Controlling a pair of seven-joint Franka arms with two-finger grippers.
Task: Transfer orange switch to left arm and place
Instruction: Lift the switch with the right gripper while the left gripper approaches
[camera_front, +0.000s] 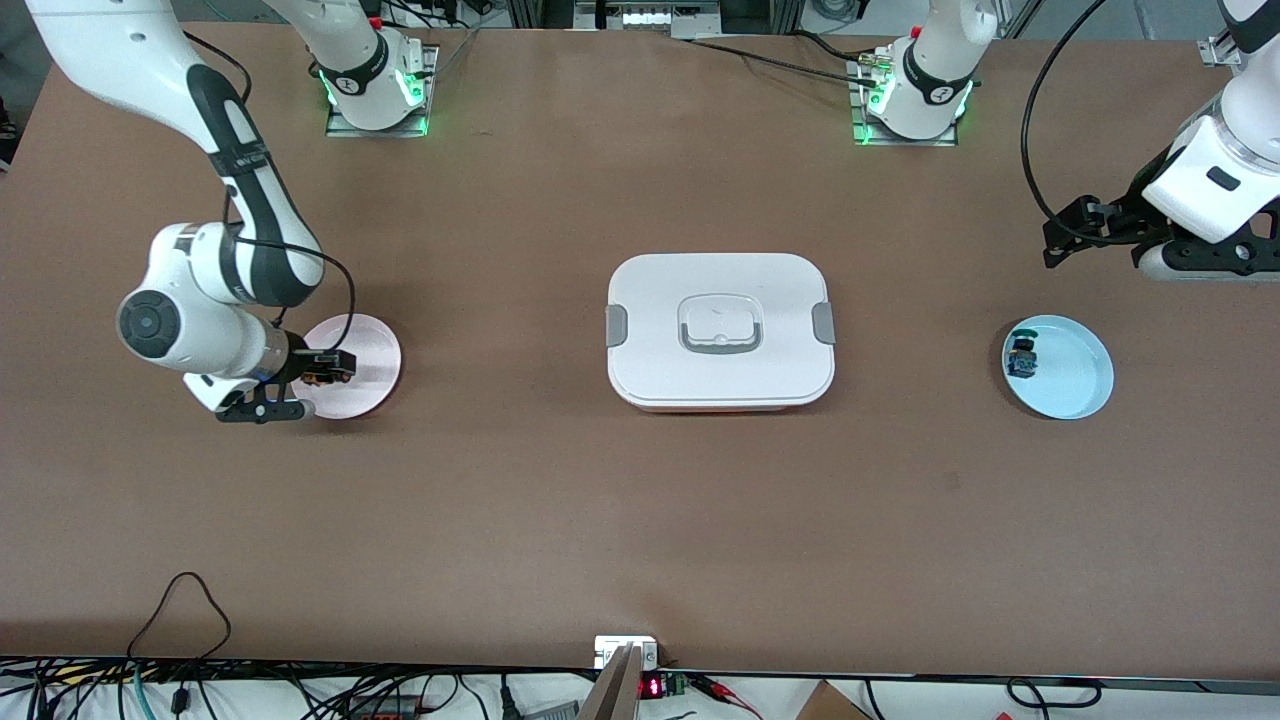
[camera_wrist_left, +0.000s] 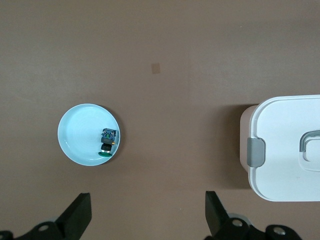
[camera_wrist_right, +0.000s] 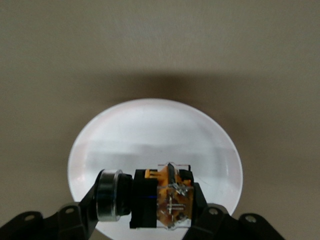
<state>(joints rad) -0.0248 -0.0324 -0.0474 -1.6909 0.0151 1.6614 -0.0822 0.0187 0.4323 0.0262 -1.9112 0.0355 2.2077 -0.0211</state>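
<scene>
A brown counter (camera_front: 560, 520) carries three containers, taking the closed white box (camera_front: 720, 332) at mid-counter as landmark. Toward the right arm's end from the box, a pink plate (camera_front: 365, 385) lies under the orange switch (camera_front: 322, 374), pinched between the right gripper's (camera_front: 328, 366) fingers (camera_wrist_right: 92, 202). Toward the left arm's end, a pale blue plate (camera_front: 1070, 375) holds a blue-and-black switch (camera_front: 1022, 356). The left gripper (camera_front: 1055, 245) waits in the air toward that end too, fingers (camera_wrist_left: 77, 215) spread.

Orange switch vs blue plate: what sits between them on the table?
The box, lid closed, sits mid-table between the orange switch, in the right end effector over the pink plate, and the blue plate. Front view shows it.
</scene>
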